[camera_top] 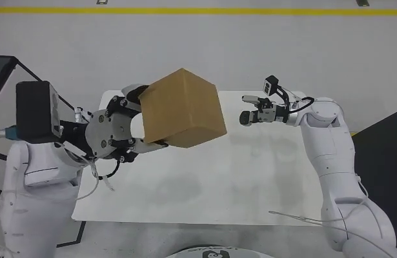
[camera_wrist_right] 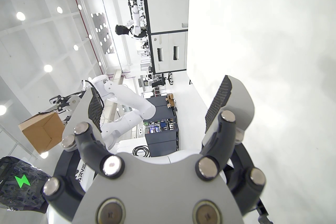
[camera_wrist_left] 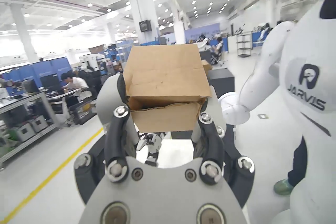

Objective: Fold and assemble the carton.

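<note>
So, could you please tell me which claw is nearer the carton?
Left. The left claw is shut on the carton above the table; the right claw is open and apart from it.

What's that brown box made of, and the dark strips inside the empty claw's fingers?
The carton looks like matte brown corrugated cardboard: creased faces, a ragged wavy flap edge. The pads on the right gripper look like dark ribbed rubber, going by their fine ridges, though moulded plastic is possible.

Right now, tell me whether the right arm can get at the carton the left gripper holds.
Probably yes: the right gripper, fingers open, hangs beside the carton with only clear air between them.
</note>
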`<state>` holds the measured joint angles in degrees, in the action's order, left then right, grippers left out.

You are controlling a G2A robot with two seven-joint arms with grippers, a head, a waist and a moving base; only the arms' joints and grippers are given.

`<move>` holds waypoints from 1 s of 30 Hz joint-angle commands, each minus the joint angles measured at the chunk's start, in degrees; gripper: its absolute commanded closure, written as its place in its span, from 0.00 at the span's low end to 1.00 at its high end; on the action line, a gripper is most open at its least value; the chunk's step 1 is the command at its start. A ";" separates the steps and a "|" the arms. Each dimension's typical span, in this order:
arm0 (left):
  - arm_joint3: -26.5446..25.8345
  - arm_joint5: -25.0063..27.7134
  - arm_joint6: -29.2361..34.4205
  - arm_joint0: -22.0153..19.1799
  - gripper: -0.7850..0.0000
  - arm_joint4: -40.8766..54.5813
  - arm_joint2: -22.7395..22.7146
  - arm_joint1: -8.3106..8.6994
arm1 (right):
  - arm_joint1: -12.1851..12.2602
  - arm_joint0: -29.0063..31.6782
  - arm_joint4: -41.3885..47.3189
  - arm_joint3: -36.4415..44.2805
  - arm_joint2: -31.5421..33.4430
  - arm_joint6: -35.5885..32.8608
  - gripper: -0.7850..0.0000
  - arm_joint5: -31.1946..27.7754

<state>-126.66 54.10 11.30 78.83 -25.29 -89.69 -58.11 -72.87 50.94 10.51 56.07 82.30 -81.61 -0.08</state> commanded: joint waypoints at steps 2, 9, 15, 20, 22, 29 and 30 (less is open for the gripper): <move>0.63 1.43 -0.20 -0.17 1.00 -0.67 0.61 -0.03 | 0.00 0.00 0.01 0.00 0.00 0.00 0.00 0.00; 0.63 1.43 -0.20 -0.17 1.00 -0.67 0.61 -0.03 | 0.00 0.00 0.01 0.00 0.00 0.00 0.00 0.00; 2.94 3.90 -6.88 1.12 1.00 4.62 4.53 -0.51 | 0.00 0.00 0.01 0.00 0.00 0.00 0.00 0.00; 3.94 3.90 -12.66 1.47 1.00 6.70 7.84 -0.94 | 0.00 0.00 0.01 0.00 0.00 0.00 0.00 0.00; 4.84 3.90 -13.27 1.55 1.00 6.66 8.77 -0.96 | 0.00 0.00 0.01 0.00 0.00 0.00 0.00 0.00; 5.58 3.90 -16.52 0.85 1.00 8.70 11.74 -1.03 | 0.00 0.00 0.01 0.00 0.00 0.00 0.00 0.00; 5.65 3.90 -16.64 0.73 1.00 8.58 11.98 -1.02 | 0.00 0.00 0.01 0.00 0.00 0.00 0.00 0.00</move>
<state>-121.08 58.00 -5.18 79.66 -16.61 -77.97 -59.15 -72.87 50.94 10.51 56.07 82.30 -81.61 -0.08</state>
